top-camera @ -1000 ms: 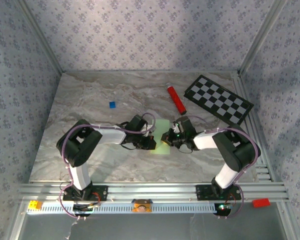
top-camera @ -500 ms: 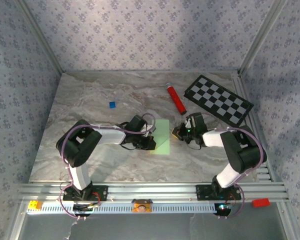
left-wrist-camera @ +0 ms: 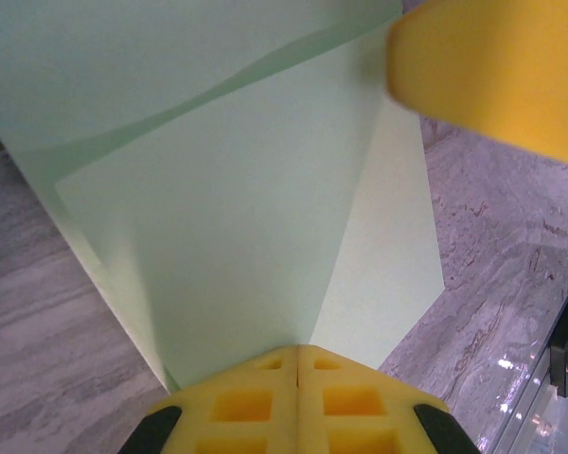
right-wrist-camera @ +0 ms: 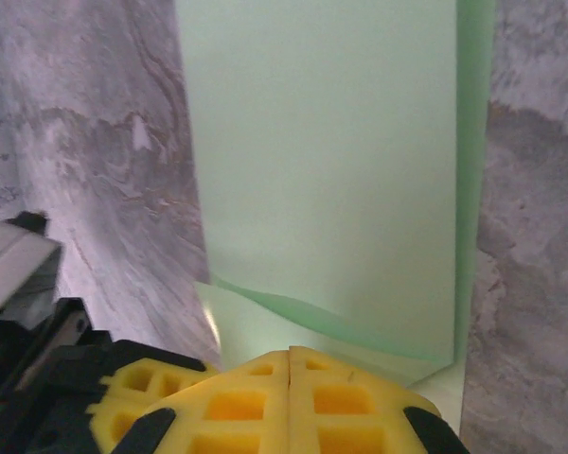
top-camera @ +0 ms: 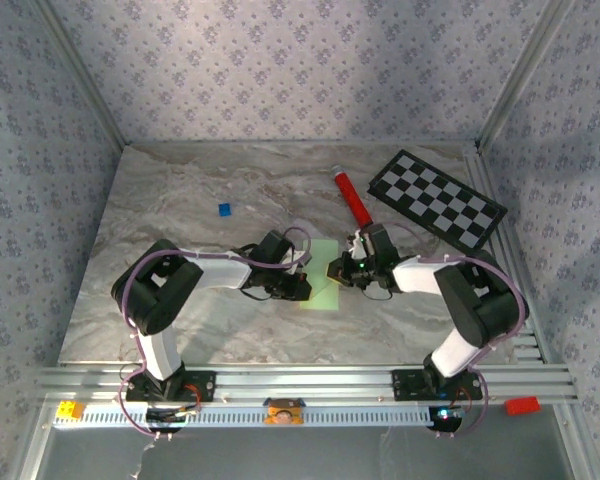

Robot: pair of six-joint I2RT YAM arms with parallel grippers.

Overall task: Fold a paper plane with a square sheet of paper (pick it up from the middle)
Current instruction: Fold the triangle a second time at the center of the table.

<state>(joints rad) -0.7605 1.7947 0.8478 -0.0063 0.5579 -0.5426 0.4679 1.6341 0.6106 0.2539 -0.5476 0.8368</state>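
Two layers: pale green sheet (left-wrist-camera: 246, 218) folded over; left pincer (left-wrist-camera: 296, 355), right pincer (right-wrist-camera: 289, 357) clenched.

Left gripper (left-wrist-camera: 298, 352) is sitting at the near edge, yellow fingers pressing flush together with no gap. The pale green sheet of paper (left-wrist-camera: 218, 208) is starting right at the tips and spreading forward. A crease is running from the tips forward and to the right, and the flap to its right is looking lighter. Farther ahead another layer is arching up with a curved edge. Right gripper (left-wrist-camera: 492, 71), a blurred yellow shape, is overlapping the paper ahead and to the right. Grey marble table (left-wrist-camera: 38, 312) is showing on both sides. Can't tell if the tips are pinching paper.
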